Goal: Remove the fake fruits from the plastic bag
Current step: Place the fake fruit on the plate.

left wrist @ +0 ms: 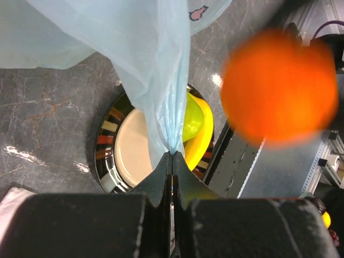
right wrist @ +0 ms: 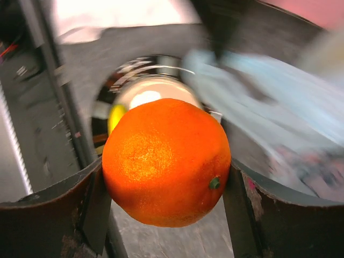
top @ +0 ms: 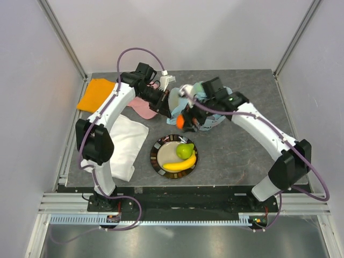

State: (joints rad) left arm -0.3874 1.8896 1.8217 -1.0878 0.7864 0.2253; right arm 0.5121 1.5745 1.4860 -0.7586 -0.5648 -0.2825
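The table is dark gray and looks like stone. A round plate sits on the near side, about in the middle. It has a cream middle and a dark rim with little stripes. A folded white cloth lies just left of the plate. An orange cloth lies in the far left corner. A pink cloth lies to its right, partly hidden.
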